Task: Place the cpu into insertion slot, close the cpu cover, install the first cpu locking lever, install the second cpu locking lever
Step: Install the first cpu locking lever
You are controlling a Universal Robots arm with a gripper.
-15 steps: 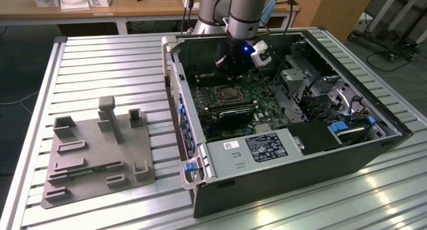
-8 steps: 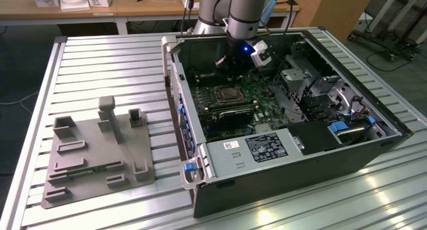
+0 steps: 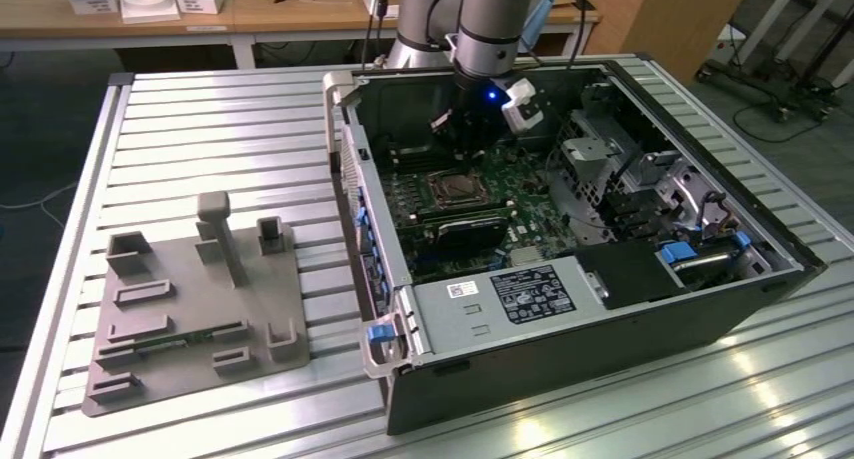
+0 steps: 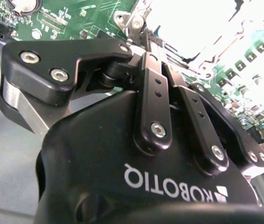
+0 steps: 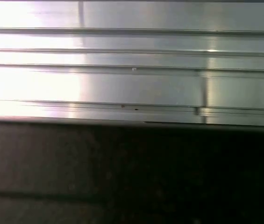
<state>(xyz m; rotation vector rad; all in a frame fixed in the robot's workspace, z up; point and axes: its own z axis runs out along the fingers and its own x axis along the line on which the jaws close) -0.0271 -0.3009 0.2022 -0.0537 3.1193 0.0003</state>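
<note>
Gripper is down inside the open computer case on the worktop, just beside the socket. In the second wrist view its jaws look drawn together at the tips, with nothing clearly held. The cpu appears seated: a small dull tan square. The cpu cover, a thin silvery frame, seems to lie flat around it. Lever state can't be made out.

Ribbed bare aluminium on the table, brushed with a bright sheen; the computer case is matt black sheet metal. The gripper is smooth satin black, probably anodised metal, with shiny steel screws; circuit board glossy green. The grey fixture looks like matt plastic, and the desk behind is wood.
</note>
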